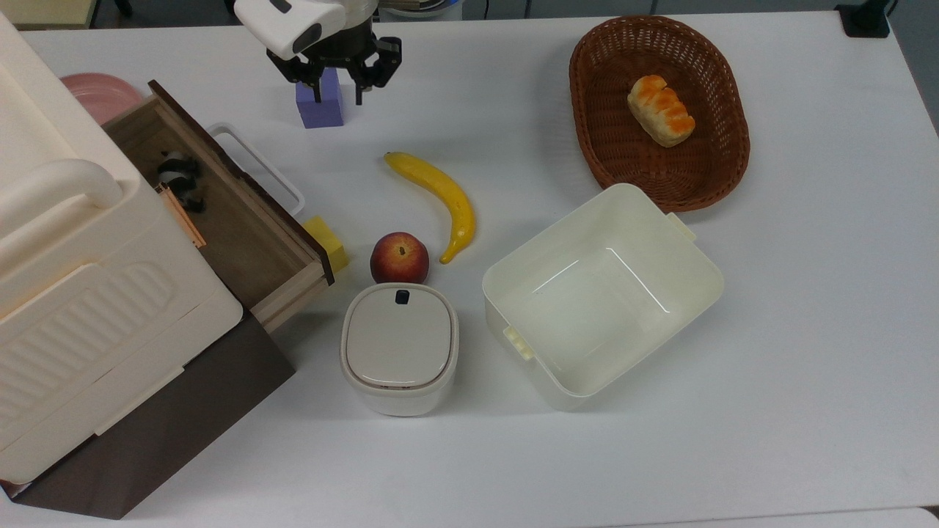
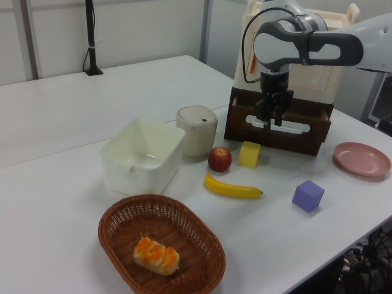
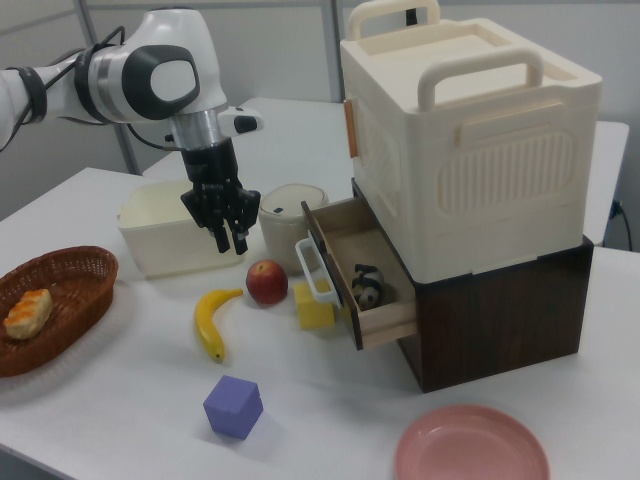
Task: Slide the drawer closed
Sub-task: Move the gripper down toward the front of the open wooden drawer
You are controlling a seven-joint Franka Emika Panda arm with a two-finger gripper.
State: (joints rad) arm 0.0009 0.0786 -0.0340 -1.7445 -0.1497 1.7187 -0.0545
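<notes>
Right view: the end effector (image 3: pixel 230 238) hangs empty, fingers narrowly parted (touching nothing), beside the open drawer (image 3: pixel 362 272).

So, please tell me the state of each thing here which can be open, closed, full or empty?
drawer: pulled open, a small black-and-white item inside
gripper: open, holding nothing
lidded bin: lid shut
cream tub: empty
basket: holds bread
pink plate: empty

apple (image 1: pixel 399 257) just in front of lidded bin (image 1: pixel 399 347) | banana (image 1: pixel 440 202) on top view's right of apple | bread (image 1: pixel 660 110) in basket (image 1: pixel 722 172)
</notes>
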